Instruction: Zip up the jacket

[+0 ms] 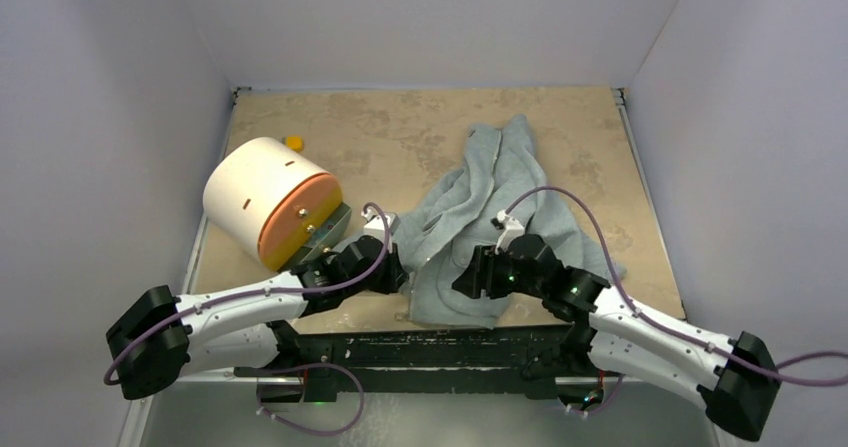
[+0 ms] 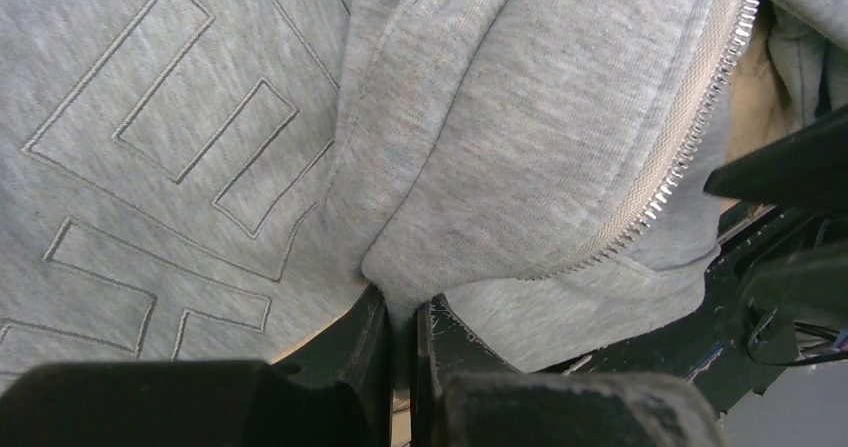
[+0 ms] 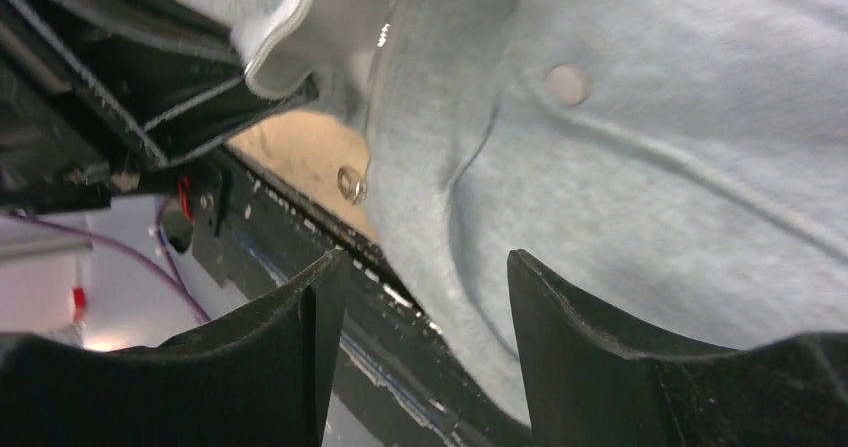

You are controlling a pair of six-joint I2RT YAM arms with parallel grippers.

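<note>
Top view: sits high above and behind the arms [image 1: 250,312], faces forward and down, far enough to hold the whole counter [image 1: 400,137]. Left wrist view: sits just behind the left fingers [image 2: 368,352], looks along them, very near to the jacket [image 2: 200,117]. Right wrist view: looks out between the right fingers [image 3: 290,357], equally near, onto the cloth and the near counter edge. Common to both wrist views: the near front part of the jacket, taken from opposite sides; appears small in the top view as well.
</note>
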